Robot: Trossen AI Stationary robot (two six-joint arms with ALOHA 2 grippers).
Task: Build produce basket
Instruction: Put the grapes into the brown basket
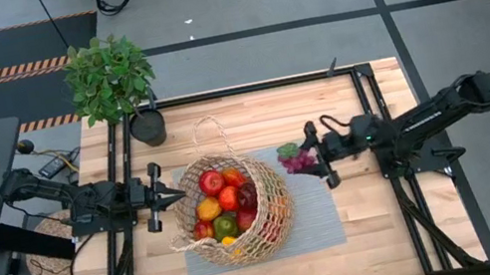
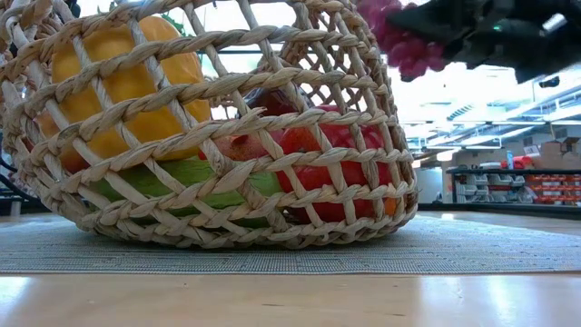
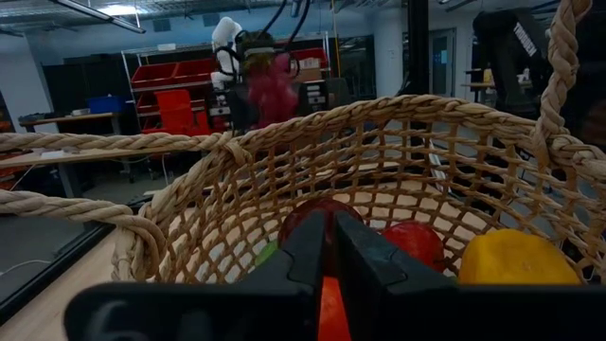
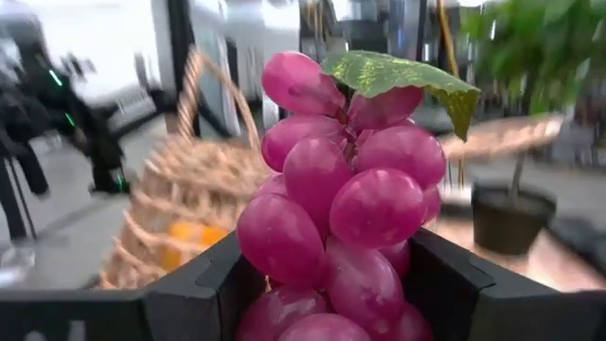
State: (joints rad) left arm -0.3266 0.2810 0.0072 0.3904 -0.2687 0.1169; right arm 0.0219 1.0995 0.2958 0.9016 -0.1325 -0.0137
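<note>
Wooden planks make up the surface, with a grey mat spread over its middle and a potted plant at the far left corner. On that mat sits the basket, tipped a little and already loaded with red, orange, yellow and green produce. Just off the basket's left side, the left gripper has its fingers pressed together and holds nothing, its tip right at the rim. The right gripper hovers just beyond the basket's right side, its fingers pinching a bunch of purple grapes with a green leaf on top. The grapes look like the piece in hand, to be carried over the rim and let go. The risk I see is the looped handle and the high wicker wall: a low approach could catch the weave, shoving the tilted basket or tipping it, and a release short of the opening would drop the grapes onto the mat
</note>
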